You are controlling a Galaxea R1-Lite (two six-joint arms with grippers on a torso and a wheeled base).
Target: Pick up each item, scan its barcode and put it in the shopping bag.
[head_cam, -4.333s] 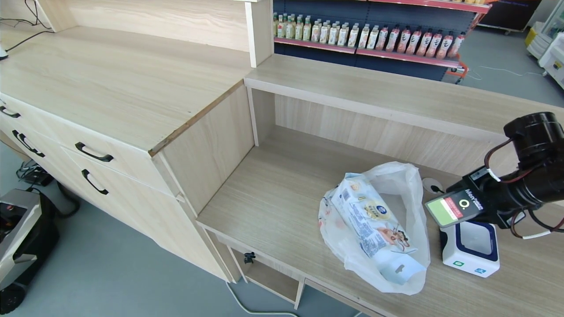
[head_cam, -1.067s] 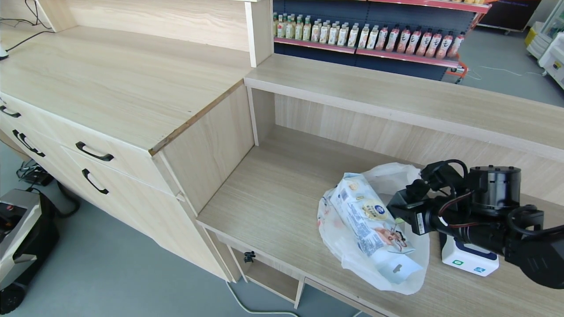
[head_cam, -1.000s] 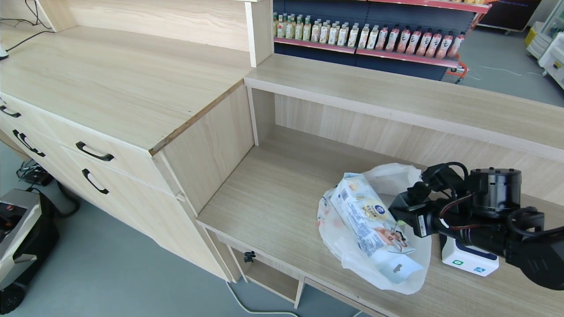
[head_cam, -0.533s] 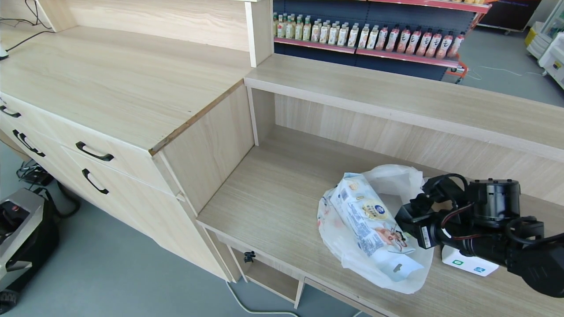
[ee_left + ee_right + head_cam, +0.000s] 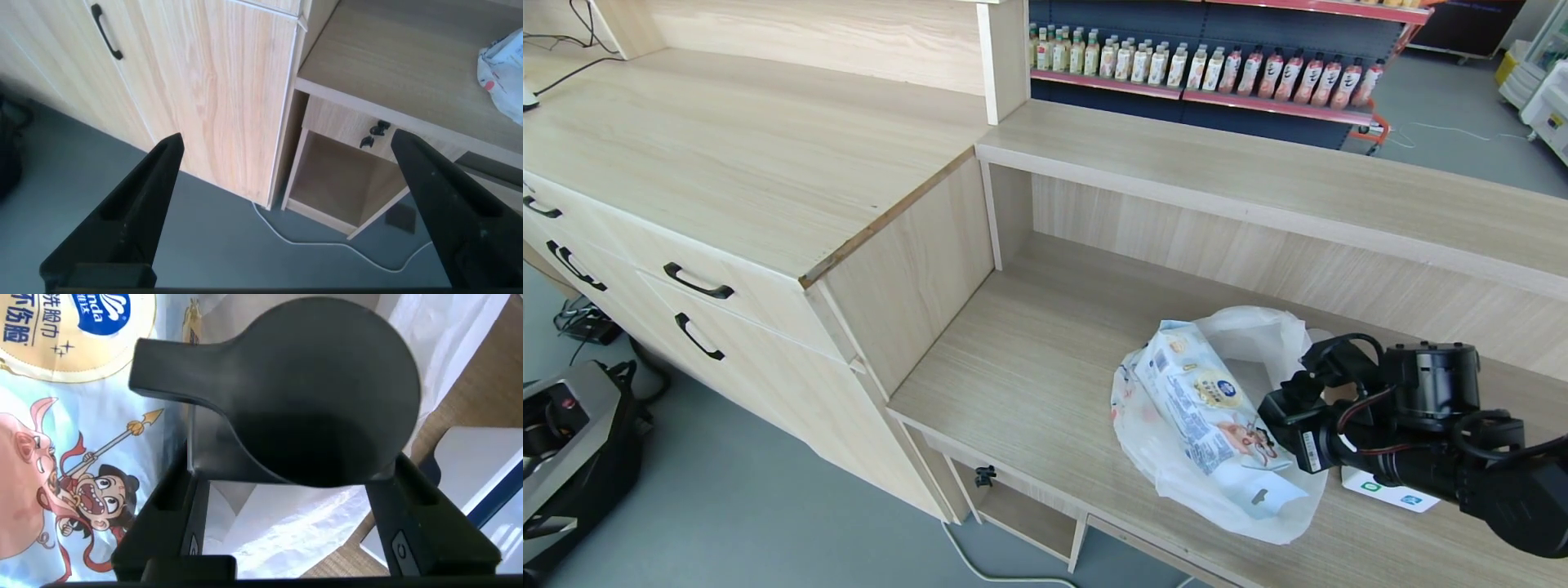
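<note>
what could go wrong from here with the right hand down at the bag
1. The bag lies limp on the counter, and the pack fills much of its mouth. An item let go from the right hand may land on the pack or slide out.
2. The scanner sits right beside the bag, under the right arm; a sideways swing might knock it.
3. The bag's near end lies close to the counter's front edge; a push could tip it off.

Wooden counter, black-handled drawers, bottle shelf
</note>
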